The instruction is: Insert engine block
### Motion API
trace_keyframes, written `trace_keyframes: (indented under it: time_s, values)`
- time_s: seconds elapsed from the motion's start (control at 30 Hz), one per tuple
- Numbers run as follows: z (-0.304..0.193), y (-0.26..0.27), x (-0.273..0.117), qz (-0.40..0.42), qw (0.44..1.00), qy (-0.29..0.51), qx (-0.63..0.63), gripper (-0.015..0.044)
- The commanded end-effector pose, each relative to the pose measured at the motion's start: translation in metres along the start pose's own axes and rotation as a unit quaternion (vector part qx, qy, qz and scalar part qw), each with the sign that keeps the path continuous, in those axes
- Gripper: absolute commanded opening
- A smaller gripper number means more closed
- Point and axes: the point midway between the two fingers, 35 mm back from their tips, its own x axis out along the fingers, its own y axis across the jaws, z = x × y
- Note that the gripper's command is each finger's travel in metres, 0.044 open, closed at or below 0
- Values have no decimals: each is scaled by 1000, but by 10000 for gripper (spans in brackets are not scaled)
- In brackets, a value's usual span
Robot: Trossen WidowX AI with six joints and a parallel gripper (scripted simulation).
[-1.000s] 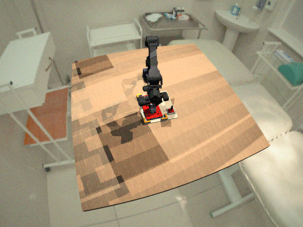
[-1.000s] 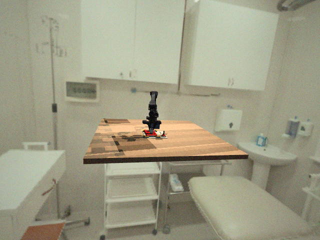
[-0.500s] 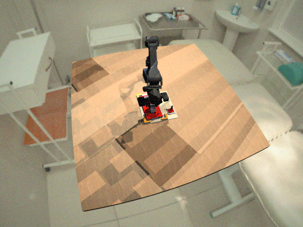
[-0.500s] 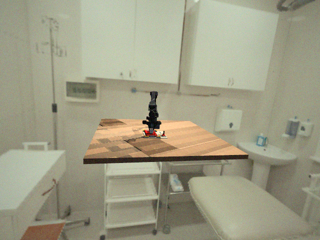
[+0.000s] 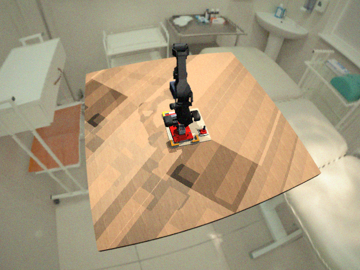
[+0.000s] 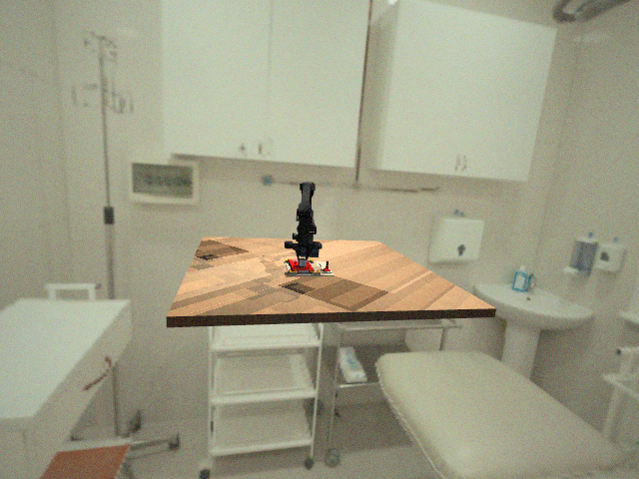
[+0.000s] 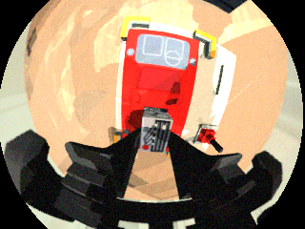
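Over the flat red car body (image 5: 185, 136) (image 6: 295, 264) (image 7: 159, 83), where I've steered it, my black two-fingered gripper (image 5: 181, 125) (image 6: 303, 258) (image 7: 154, 133) clamps the grey boxy engine block (image 5: 181, 129) (image 6: 302, 262) (image 7: 155, 131).

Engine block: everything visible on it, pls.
The engine block is a small grey box, metallic-looking, with dark parallel slots and a red spot on its wrist-view face. The gripper is clamped on its sides. It's over the red car body; whether it's seated, I can't tell.
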Motion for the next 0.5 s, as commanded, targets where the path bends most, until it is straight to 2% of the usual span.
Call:
trace_keyframes:
  time_s: [0.0,0.47]
  values:
    - [0,1,2,2,1000,0,-2,160]
    - [0,1,5,2,1000,0,-4,160]
